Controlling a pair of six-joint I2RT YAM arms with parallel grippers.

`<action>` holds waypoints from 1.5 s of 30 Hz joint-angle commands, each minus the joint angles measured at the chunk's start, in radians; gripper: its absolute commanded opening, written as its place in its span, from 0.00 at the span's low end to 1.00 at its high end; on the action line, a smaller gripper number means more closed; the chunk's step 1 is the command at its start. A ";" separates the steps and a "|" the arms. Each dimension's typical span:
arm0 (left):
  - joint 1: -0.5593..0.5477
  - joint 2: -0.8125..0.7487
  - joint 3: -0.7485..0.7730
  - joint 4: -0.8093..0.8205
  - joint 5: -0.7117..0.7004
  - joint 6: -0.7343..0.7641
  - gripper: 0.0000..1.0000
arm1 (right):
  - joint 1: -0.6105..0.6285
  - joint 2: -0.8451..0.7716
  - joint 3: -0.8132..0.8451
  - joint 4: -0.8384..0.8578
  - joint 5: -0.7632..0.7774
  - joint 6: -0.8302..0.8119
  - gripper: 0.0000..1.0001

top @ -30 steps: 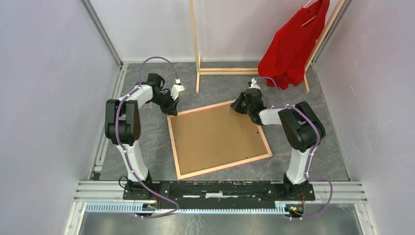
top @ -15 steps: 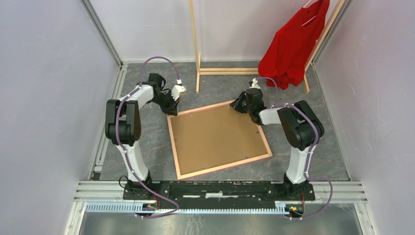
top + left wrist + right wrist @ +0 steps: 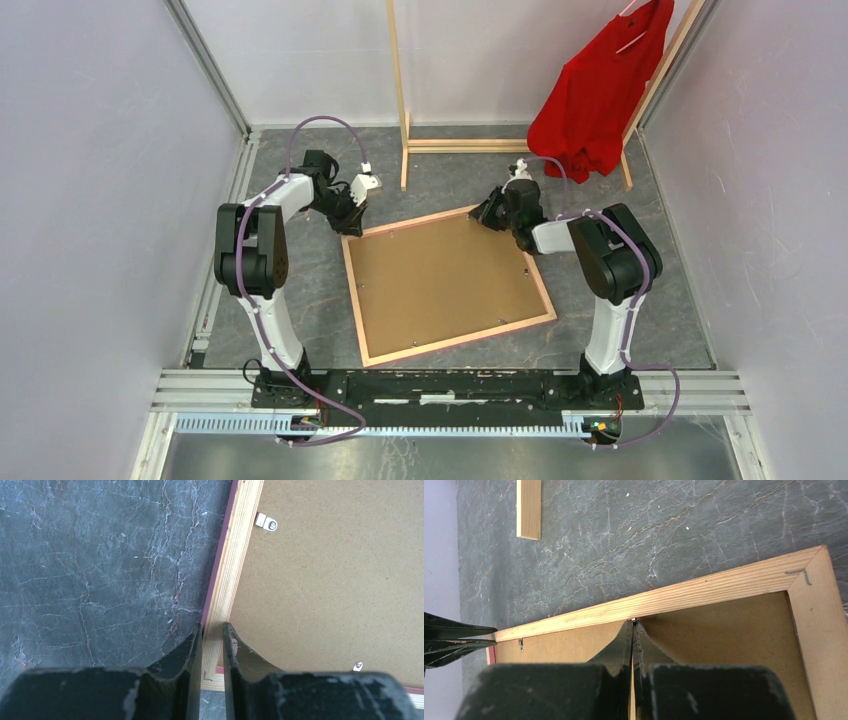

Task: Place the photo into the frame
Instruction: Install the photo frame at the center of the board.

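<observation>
Seen from the top camera, the frame (image 3: pixel 354 300) lies face down in the middle of the table (image 3: pixel 300 290), its brown backing board (image 3: pixel 448 285) turned up toward you and its light wood rails skewed a little out of square with the table's edges.

Your left gripper (image 3: pixel 350 222) is at the frame's 11 o'clock corner. Through the left wrist camera, its fingers (image 3: pixel 187 647) straddle the wood rail just short of that corner: one lies on the outer side, where a thin pink edge shows, and the other on the backing side, with the rail clamped between them. A small metal clip (image 3: pixel 265 521) sits on the backing farther along the same rail.

Your right gripper (image 3: pixel 487 213) is near the frame's 1 o'clock corner. Its fingers (image 3: pixel 621 645) are closed tip to tip, and the tips meet the seam where the far rail joins the backing board. You cannot tell from these views whether they press on it.

At the table's 12 o'clock stands a bare-wood clothes rack (image 3: pixel 400 100). A red garment (image 3: pixel 595 90) hangs from it toward 1 o'clock, well apart from the frame.
</observation>
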 commanded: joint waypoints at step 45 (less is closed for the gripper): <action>-0.031 0.008 -0.048 0.037 -0.043 0.025 0.18 | 0.115 -0.712 -0.379 -0.604 0.373 -0.362 0.04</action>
